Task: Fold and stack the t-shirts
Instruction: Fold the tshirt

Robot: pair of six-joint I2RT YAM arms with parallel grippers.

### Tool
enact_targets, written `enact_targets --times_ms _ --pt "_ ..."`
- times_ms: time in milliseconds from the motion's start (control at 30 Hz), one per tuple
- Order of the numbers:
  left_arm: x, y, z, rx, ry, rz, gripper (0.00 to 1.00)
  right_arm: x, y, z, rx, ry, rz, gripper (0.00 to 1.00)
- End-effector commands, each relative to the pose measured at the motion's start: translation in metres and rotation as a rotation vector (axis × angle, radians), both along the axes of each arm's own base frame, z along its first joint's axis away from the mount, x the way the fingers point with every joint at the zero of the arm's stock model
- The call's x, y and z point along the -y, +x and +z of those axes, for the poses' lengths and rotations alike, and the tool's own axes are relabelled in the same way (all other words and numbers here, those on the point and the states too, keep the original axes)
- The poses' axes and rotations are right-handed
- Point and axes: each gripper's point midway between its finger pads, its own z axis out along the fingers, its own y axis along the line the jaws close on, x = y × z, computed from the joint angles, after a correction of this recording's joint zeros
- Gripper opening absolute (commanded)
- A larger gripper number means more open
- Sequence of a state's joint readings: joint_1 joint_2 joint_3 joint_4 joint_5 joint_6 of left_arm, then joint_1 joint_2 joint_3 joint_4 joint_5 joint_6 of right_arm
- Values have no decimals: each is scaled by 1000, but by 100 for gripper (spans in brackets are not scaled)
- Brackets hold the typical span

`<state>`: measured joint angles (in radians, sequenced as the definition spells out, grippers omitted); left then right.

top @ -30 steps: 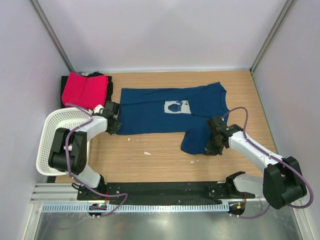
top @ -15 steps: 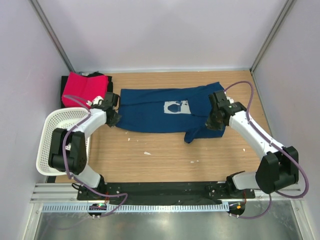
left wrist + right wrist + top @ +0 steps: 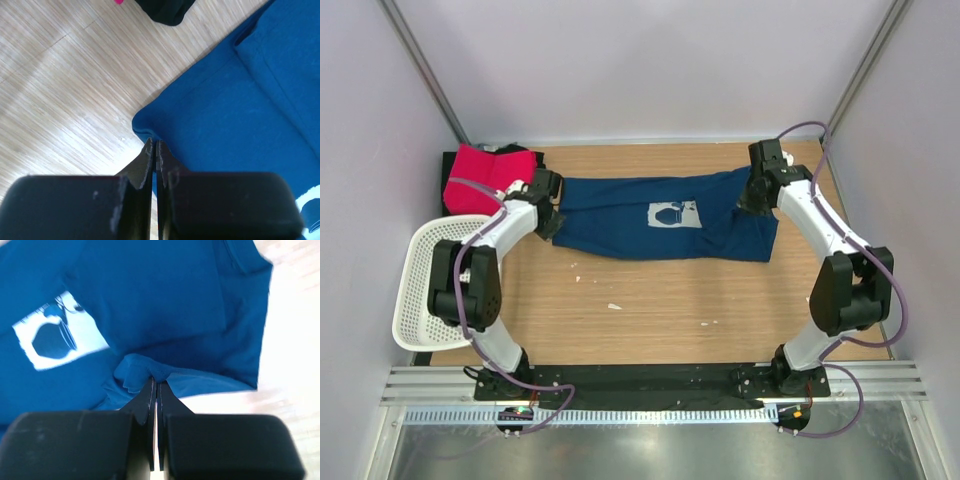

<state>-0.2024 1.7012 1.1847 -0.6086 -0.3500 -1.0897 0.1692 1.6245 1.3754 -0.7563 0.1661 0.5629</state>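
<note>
Wooden tabletop (image 3: 650, 320) | pale walls (image 3: 650, 70) | left fingers (image 3: 144, 167) and right fingers (image 3: 145, 405) each clamped on navy t-shirt (image 3: 650, 235) ends

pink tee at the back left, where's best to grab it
Pinch the pink tee along its near edge, coming down from above on the near side. It lies flat and looks folded, so probably only an edge gives a gripper something to close on.

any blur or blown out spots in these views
Right wrist: the table beside the navy t-shirt is washed out nearly white, and the picture is slightly soft. Left wrist: the table's grain at the left edge is smeared, while the left gripper looks sharp. Top external: evenly lit, no glare.
</note>
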Motion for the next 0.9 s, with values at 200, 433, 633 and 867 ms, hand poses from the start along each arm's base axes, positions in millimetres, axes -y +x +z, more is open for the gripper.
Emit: enact_targets --times_ms 200,433,633,867 --pt "-7 32 14 51 44 61 0 5 64 29 149 -19 24 1" --pt "-11 49 19 67 53 81 0 15 91 32 189 -6 19 1" --pt "-15 66 22 83 49 95 0 16 113 37 214 -8 34 1" --pt "-14 79 18 80 53 89 0 19 134 41 247 -17 35 1"
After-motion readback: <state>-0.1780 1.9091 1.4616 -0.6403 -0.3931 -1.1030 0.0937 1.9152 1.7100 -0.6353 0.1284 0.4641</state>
